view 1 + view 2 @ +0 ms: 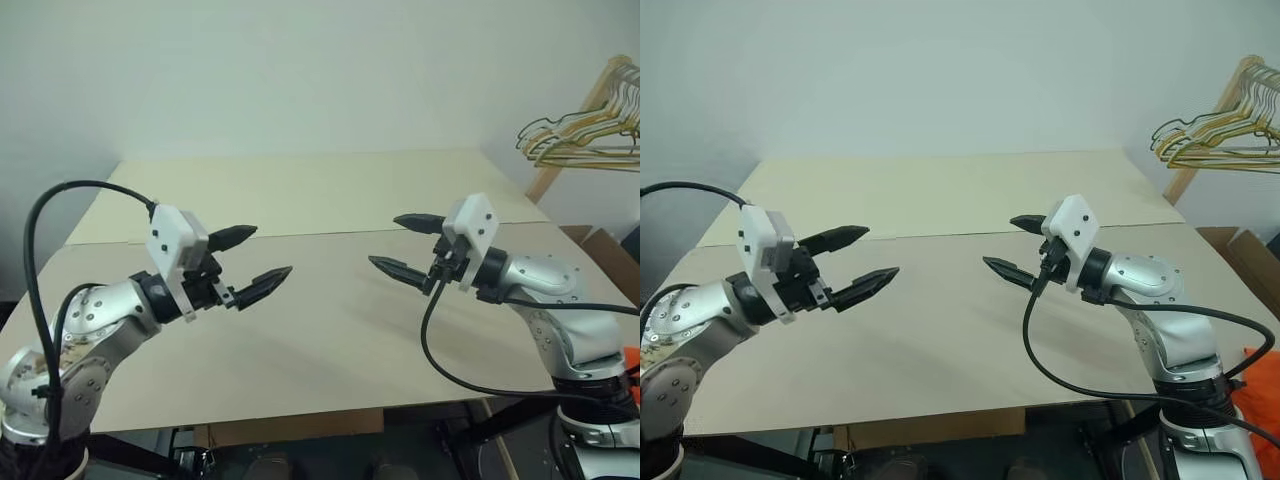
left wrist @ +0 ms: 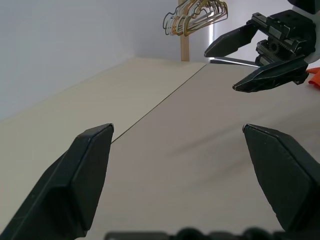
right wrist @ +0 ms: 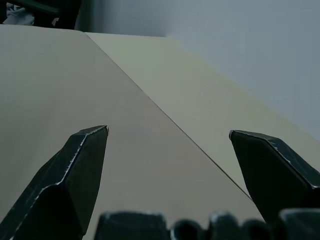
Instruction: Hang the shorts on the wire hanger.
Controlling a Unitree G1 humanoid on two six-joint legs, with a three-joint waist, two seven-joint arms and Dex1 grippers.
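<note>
Jaws wide open and empty on both arms, facing each other over the bare bench.
Left gripper and right gripper hover level above the pale bench, tips pointing inward and well apart, with nothing between them. An orange patch that is probably the shorts sits low beside the right arm, off the bench edge and mostly out of frame. A bunch of gold and green hangers hangs on a wooden rack past the far right corner; I cannot pick out the single wire hanger for the task. Risks as I judge them: reaching sideways for cloth that is barely in view may snag the right arm's loose cable, and going to the rack could pull out the wrong hanger or tangle several.
</note>
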